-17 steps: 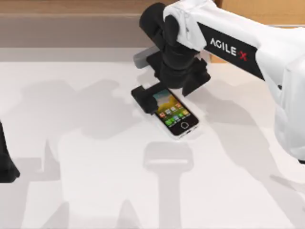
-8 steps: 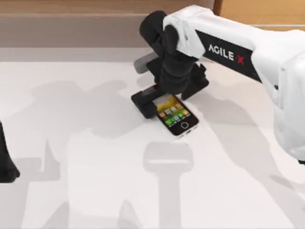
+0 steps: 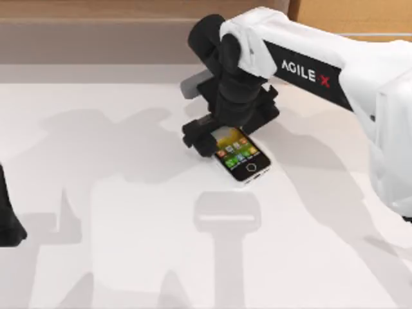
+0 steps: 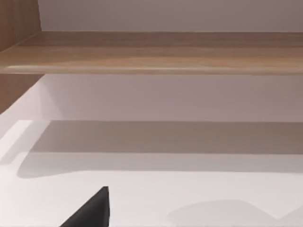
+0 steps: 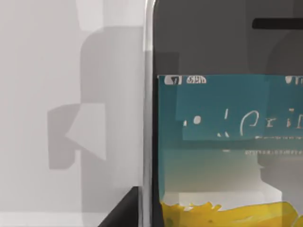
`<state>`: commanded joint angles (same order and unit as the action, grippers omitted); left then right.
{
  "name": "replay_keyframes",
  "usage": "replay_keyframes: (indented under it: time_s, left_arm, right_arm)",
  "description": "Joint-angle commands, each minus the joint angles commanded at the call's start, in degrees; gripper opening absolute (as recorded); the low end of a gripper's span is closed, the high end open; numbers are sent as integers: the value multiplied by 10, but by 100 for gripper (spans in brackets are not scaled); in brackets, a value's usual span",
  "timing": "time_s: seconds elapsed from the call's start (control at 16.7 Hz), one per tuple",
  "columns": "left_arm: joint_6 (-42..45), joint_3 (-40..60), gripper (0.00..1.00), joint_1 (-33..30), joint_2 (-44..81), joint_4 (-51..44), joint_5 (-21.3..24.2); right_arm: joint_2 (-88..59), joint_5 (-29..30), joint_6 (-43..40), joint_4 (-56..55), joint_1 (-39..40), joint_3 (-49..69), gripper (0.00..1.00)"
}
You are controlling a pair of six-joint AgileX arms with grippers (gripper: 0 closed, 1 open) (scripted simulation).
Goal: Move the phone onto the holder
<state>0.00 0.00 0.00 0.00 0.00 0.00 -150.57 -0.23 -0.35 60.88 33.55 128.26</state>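
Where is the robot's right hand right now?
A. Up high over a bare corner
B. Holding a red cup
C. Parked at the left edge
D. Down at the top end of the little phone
D: in the top view the right gripper sits low over the far end of the small black-faced, silver-rimmed phone lying on the white table.

Simulated lab bench: bare white table [image 3: 129,257], wooden ledge [image 4: 156,52] behind, plain wall [image 4: 170,14].

Bright, even light, soft grey shadows (several overlapping)
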Motion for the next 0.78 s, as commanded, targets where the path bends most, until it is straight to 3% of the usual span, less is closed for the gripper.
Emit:
replay_keyframes:
  time_s: [0.18,0.24,0.78]
  left_arm:
    - [0,0,100,0,0,0,0]
    - [0,0,100,0,0,0,0]
    - [0,0,100,0,0,0,0]
  right_arm:
    - [0,0,0,0,0,0,2]
    - [0,0,0,0,0,0,0]
    - [23,6,-1,8,-3,3,0]
